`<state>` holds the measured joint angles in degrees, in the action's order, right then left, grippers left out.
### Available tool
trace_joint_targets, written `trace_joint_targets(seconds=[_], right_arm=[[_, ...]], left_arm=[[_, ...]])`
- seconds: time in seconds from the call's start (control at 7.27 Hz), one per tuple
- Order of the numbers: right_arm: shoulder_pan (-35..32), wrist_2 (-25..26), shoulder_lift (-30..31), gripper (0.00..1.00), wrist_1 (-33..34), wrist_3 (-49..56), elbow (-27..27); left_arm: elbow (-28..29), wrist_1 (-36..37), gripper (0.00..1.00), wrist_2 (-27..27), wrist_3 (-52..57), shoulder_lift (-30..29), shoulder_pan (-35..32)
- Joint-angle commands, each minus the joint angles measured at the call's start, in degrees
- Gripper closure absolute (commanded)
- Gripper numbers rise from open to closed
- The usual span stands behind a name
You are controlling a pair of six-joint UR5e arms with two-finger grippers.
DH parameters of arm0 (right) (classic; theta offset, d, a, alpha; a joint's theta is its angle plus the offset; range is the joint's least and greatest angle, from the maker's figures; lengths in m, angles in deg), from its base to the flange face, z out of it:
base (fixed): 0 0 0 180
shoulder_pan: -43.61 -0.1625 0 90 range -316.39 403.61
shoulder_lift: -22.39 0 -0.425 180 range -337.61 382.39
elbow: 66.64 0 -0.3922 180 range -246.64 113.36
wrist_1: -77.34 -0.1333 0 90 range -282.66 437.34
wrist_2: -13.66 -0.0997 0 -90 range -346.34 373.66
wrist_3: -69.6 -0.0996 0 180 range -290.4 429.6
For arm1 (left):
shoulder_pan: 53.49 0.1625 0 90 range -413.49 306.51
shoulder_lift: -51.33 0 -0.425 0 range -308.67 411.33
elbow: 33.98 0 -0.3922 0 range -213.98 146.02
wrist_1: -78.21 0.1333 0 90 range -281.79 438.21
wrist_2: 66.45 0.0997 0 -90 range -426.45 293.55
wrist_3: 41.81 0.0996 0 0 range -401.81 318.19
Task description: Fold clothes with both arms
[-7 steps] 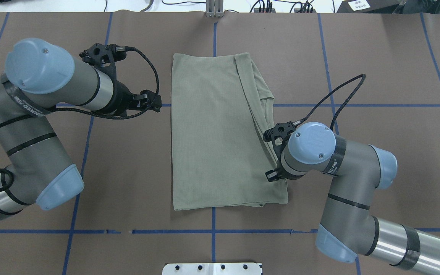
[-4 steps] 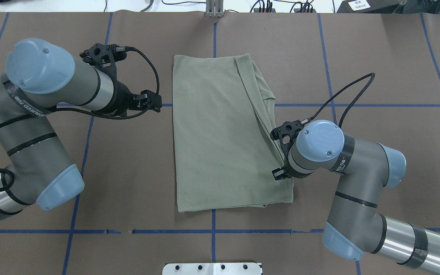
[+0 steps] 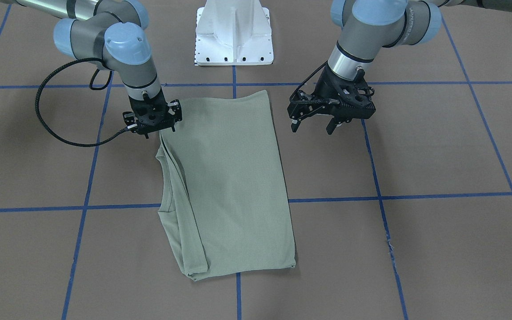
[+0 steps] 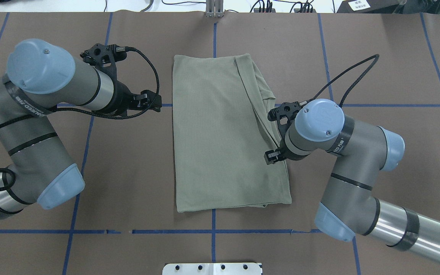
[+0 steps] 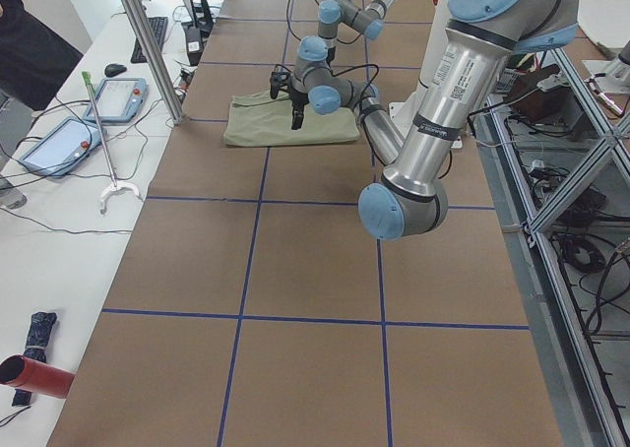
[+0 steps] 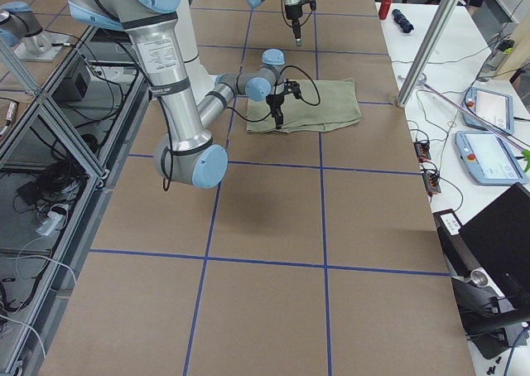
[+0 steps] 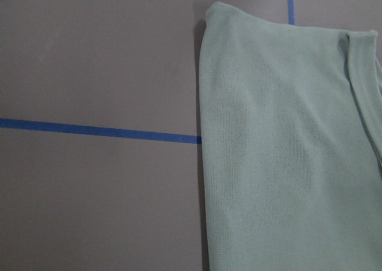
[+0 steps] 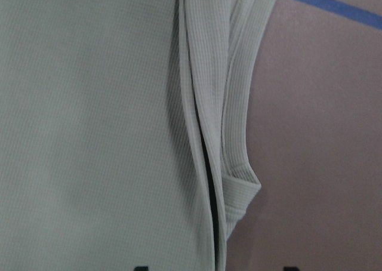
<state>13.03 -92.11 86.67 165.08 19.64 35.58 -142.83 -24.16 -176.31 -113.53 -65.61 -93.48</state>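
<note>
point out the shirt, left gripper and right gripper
shirt (image 4: 220,133), overhead view, middle of the folded top layer
left gripper (image 3: 311,129), front-facing view, midway between its open fingertips
right gripper (image 3: 158,129), front-facing view, between its fingertips, over the shirt's edge

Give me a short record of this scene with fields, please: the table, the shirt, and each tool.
table: brown cover with blue tape lines
shirt: green, folded to a long rectangle, lying flat on the table
left tool: open, above bare table beside the shirt, not touching it
right tool: at the shirt's layered side edge; open or shut cannot be told
</note>
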Motion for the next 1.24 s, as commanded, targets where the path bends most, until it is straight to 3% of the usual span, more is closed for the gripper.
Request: trace_joint_targets(seconds=[0.0, 0.83, 1.1], right_arm=[[-1.67, 1.61, -8.96, 0.0, -0.45, 0.9, -10.42], [-5.28, 3.02, -16.38, 0.0, -0.54, 6.8, -21.52], [-5.28, 3.2, -16.82, 0.0, -1.25, 7.06, -21.89]], left_arm=[[-0.22, -0.03, 0.01, 0.0, 0.0, 0.05, -0.09], [-3.12, -6.0, 0.0, 0.26, -0.61, 0.05, -0.27], [-3.65, -6.0, 0.01, 0.35, -0.53, 0.14, -0.27]])
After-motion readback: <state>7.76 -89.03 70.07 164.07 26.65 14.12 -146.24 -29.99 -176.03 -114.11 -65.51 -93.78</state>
